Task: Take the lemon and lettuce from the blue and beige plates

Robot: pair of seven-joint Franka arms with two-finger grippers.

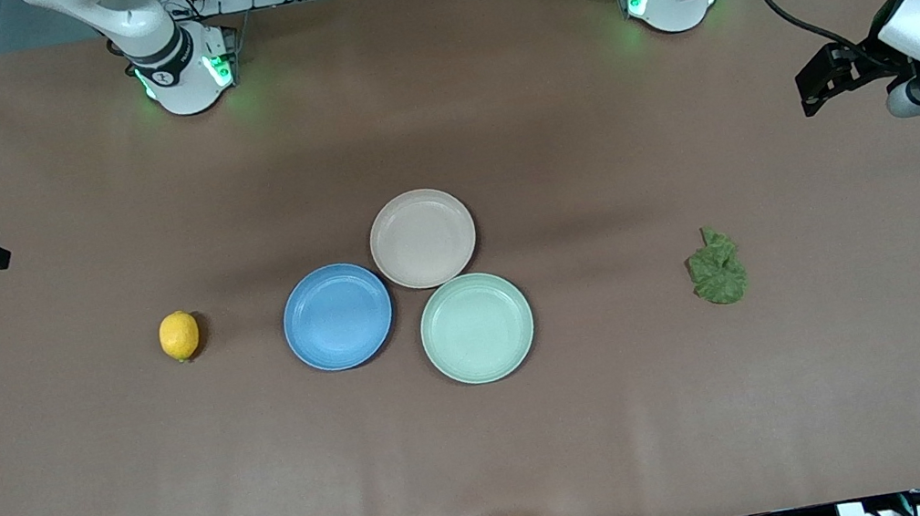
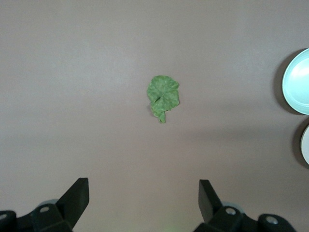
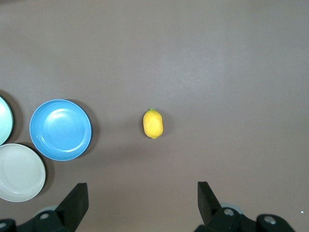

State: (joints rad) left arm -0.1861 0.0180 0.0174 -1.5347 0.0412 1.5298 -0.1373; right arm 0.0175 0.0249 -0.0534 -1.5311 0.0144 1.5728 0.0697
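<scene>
Lemon [image 1: 179,336] on bare bench [image 1: 489,438], nine o'clock of empty blue plate [image 1: 337,316]. Lettuce [image 1: 717,266] on bench, three o'clock of beige plate [image 1: 422,238]. Left end effector [image 2: 144,198] and right end effector [image 3: 142,200] apart, hovering high, likely waiting.

Glossy white rounded arm bases [image 1: 182,66] wear black joint bands, green glowing lights, trailing black cables; angular matte-black gripper fingers [image 2: 77,195].

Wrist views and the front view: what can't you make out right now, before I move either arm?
- Right pincer: front view shows only its dark outline at the picture's edge, away from the lemon; its wrist view cuts the fingers off at the edge.
- Left pincer: fingers likewise cropped in its wrist view.
- Lettuce: its underside is hidden in every view.
- Beige plate, mint-green plate: cropped in the left wrist view.
</scene>
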